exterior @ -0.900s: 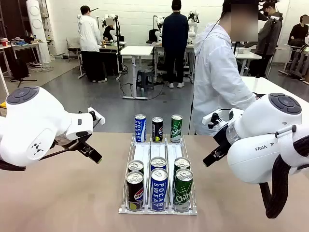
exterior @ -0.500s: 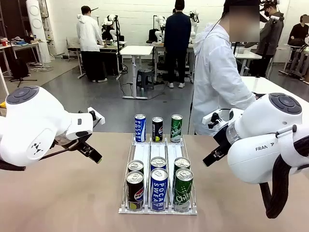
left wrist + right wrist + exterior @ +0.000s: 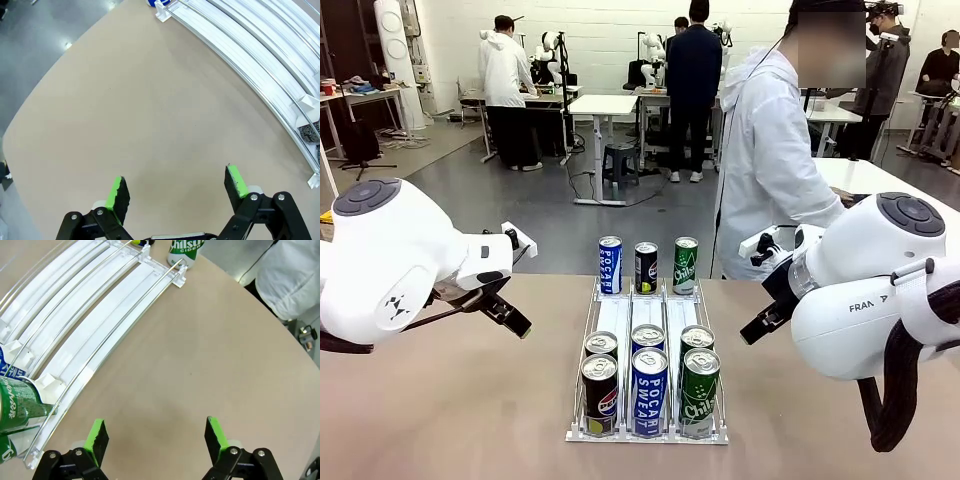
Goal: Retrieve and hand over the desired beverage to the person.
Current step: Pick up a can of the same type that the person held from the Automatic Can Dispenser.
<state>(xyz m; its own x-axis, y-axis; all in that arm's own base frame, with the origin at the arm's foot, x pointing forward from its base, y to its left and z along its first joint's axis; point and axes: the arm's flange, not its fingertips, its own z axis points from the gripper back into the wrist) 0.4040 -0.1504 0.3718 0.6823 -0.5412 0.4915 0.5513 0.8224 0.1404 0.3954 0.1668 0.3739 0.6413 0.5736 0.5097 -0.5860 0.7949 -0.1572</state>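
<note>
You have the left gripper (image 3: 177,186) hovering with jaws spread wide; the right gripper (image 3: 156,434) hovers likewise, jaws wide apart.

The table (image 3: 440,420) is plain tan and the rack (image 3: 616,318) white. The far blue can (image 3: 610,265) has white lettering, the far black can (image 3: 646,268) a red, white and blue mark, and the far green can (image 3: 686,266) white script. The near black can (image 3: 599,397), near blue can (image 3: 649,392) and near green can (image 3: 699,394) match them, all with silver tops. The person (image 3: 770,160) wears a white jacket. Both arms (image 3: 390,260) are white with dark grey caps. The left gripper (image 3: 175,175) and right gripper (image 3: 154,421) are black with bright green pads (image 3: 117,192). The floor (image 3: 550,215) is glossy grey.
</note>
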